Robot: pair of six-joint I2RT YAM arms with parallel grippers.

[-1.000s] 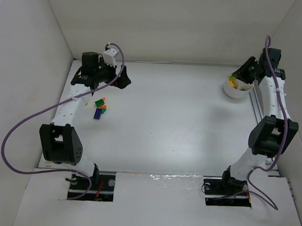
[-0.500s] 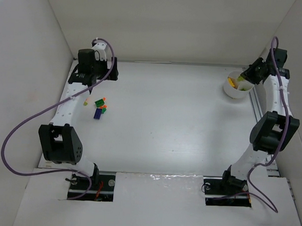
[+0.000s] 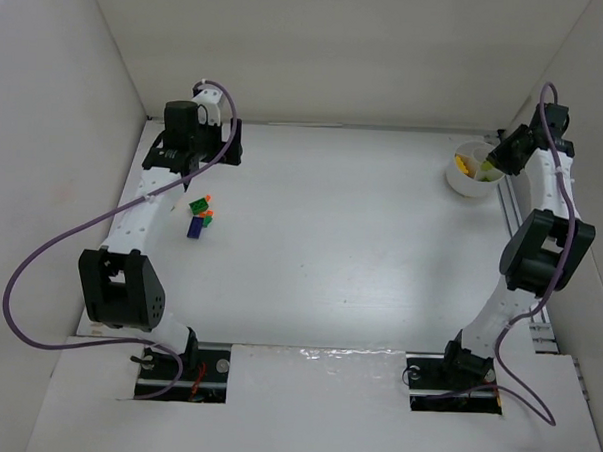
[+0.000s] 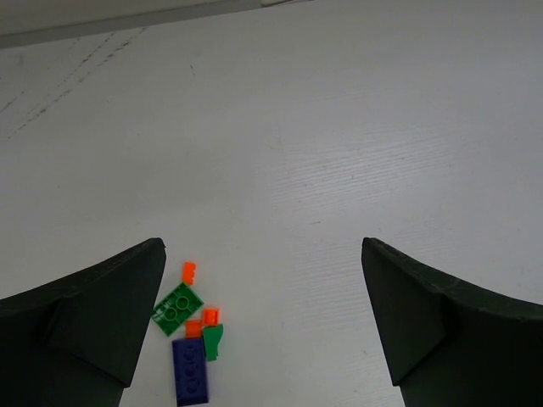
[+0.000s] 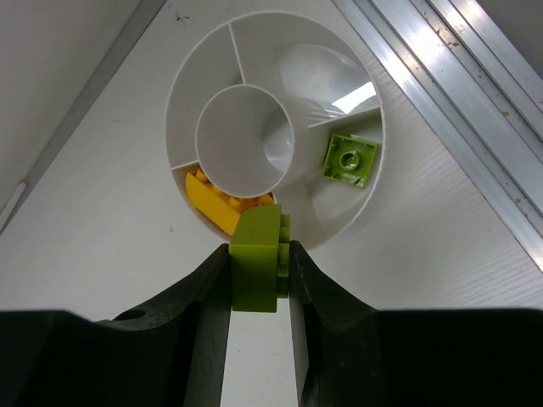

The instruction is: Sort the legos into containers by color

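Note:
The white divided cup [image 3: 470,178] stands at the far right. In the right wrist view the cup [image 5: 254,51] holds a yellow brick [image 5: 222,203] in one wedge and a lime-green piece [image 5: 349,159] in another. My right gripper [image 5: 259,253] is shut on a lime-green brick [image 5: 254,267], held just above the cup's near rim; it also shows in the top view [image 3: 497,157]. My left gripper [image 4: 261,246] is open and empty, high above a small pile: a dark blue brick [image 4: 192,371], a green plate [image 4: 177,309], a small green piece [image 4: 212,342] and orange bits [image 4: 188,271].
The pile [image 3: 198,217] lies near the left wall, with a pale piece [image 3: 170,206] beside it. A metal rail [image 5: 458,102] runs along the right edge next to the cup. White walls close in the table at the back and sides.
My right gripper has drawn back to the right, from over the cup to its right rim, still holding the lime-green brick. My left wrist has turned and pulled back toward the far-left corner.

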